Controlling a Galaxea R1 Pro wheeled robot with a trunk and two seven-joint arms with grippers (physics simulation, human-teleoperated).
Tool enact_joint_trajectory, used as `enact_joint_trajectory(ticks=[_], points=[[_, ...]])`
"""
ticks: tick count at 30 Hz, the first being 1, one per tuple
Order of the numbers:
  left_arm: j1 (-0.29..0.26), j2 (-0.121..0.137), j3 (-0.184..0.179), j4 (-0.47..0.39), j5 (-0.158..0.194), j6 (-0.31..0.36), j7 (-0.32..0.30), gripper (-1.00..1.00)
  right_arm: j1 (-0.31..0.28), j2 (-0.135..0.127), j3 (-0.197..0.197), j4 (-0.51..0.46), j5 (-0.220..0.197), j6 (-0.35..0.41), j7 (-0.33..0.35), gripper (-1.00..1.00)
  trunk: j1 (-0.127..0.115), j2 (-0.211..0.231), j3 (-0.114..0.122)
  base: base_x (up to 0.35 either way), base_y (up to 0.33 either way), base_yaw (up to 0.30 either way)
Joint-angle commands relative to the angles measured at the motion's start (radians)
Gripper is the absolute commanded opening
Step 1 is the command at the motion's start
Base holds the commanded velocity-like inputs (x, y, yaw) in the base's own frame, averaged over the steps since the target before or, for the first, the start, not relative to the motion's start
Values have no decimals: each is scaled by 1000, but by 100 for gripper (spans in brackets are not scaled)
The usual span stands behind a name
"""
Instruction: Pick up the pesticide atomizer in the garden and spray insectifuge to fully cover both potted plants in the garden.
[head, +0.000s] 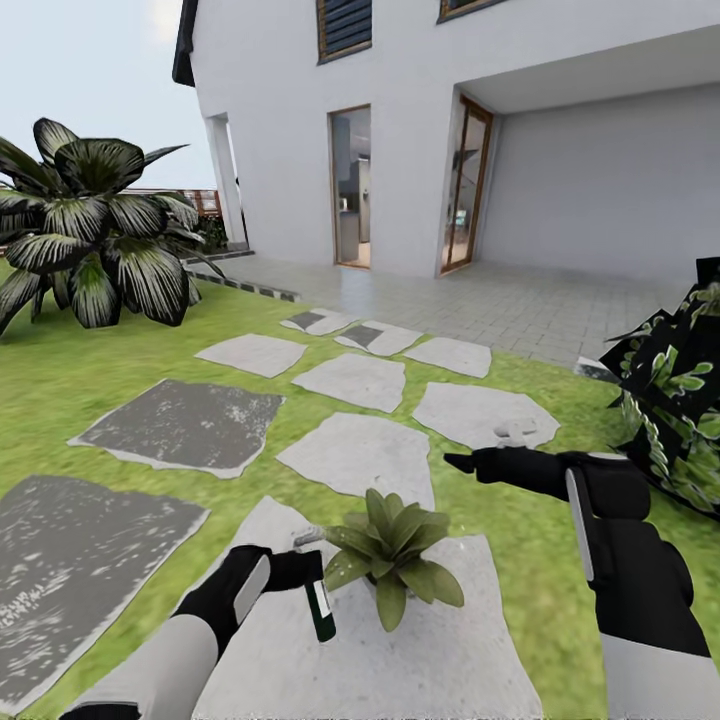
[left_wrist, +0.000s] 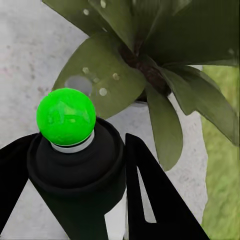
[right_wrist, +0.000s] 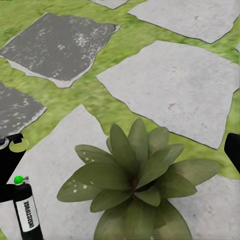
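The left gripper (head: 300, 572) holds the pesticide atomizer (head: 320, 608) just beside a potted plant (head: 392, 550) on a stepping stone (head: 440, 650)

I count 1 pesticide atomizer (head: 320, 609), 1 potted plant (head: 392, 548), 1 big dark-leaved palm-like plant (head: 95, 235) and 1 dark speckled bush (head: 680, 390). I see 2 grippers: left (head: 300, 570) and right (head: 462, 463). On the house, 2 doorways (head: 352, 186).
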Motion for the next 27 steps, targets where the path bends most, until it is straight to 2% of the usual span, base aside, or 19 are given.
enact_joint_trajectory(ticks=[1,3,5,9,13,17,27], points=[[4,-1,-2,-22,5,27,0,-100,-3,-1,-2,-1,10,3,10,100,3,-7,-4,0,0,0],[15,-6,-33,-76,4,94,10,-100,-9,-3,-8,-1,6,3,10,100,4,-8,-12,0,0,0],[15,-6,-64,-94,8,162,13,-100,-16,-1,-10,-2,3,3,12,100,5,-8,-20,0,0,0],[9,-17,-72,-84,7,234,25,-100,-27,-3,-11,-2,0,3,12,100,7,-9,-35,0,0,0],[8,-19,-74,-82,4,232,26,-100,-28,-9,-11,-2,-3,3,16,100,9,-10,-51,0,0,0],[9,-18,-75,-81,1,197,27,-100,-29,-11,-11,-2,-4,3,18,100,11,-11,-66,0,0,-23],[11,-17,-77,-83,-3,163,28,-100,-29,-12,-11,-2,-4,3,18,100,15,-13,-105,0,0,-225]])
